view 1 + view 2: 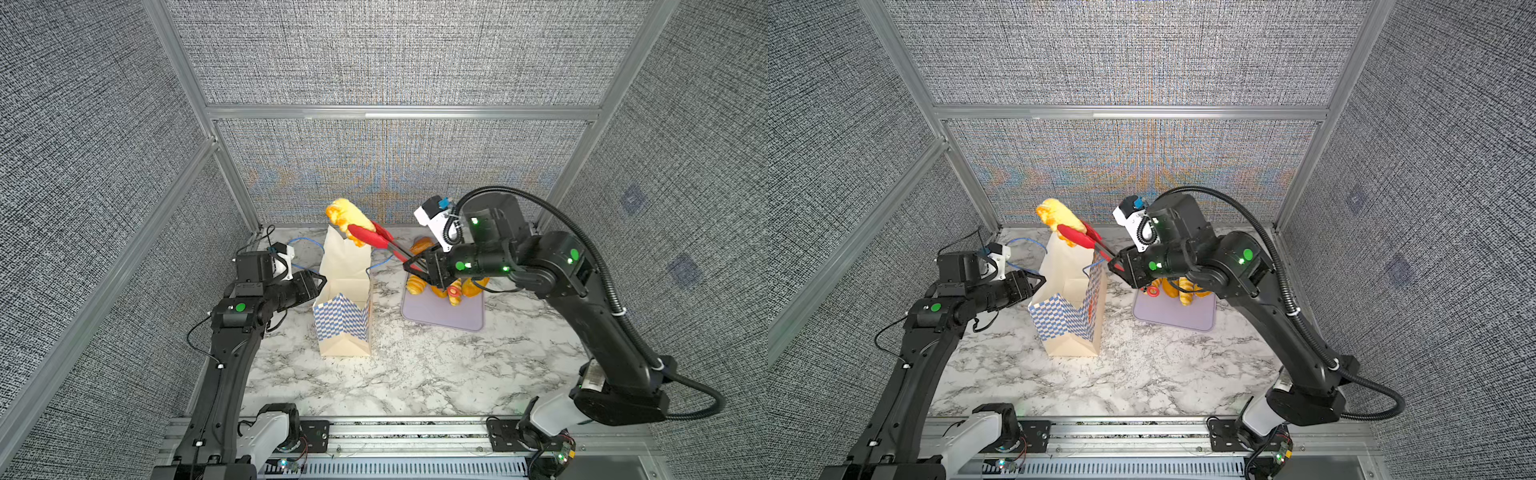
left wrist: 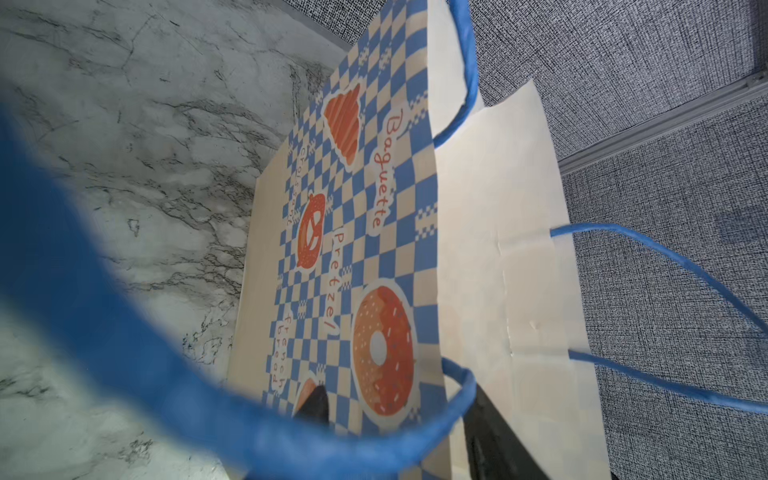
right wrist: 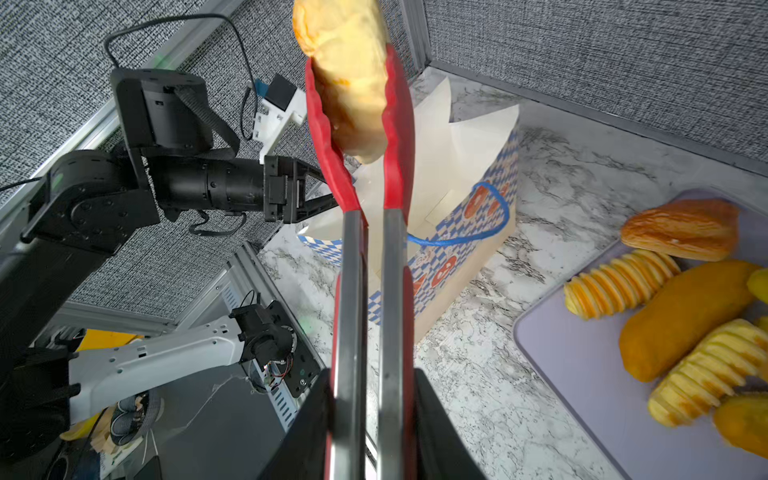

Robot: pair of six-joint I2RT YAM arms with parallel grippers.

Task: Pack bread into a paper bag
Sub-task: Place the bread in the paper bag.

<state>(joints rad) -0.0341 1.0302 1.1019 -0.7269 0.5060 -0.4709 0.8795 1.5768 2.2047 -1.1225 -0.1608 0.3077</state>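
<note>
Paper bag (image 2: 498, 208) printed Baguette, Pretzel, right hand (image 3: 372, 395) clamped on tongs (image 3: 351, 291) gripping bread (image 3: 353, 83), left hand (image 1: 321, 287) apart

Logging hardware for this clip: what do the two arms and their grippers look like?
The left arm and right arm are black jointed links on white base segments, with round green lights at joints. A ribbed black hose runs along the right arm; thin black wires follow the left. The left gripper and right gripper have black triangular fingers, each with a white camera mount.

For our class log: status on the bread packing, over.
Right gripper shut on tongs, loaf pinched above paper bag. Left gripper at bag wall, grip unclear. Nothing blocking mouth.
</note>
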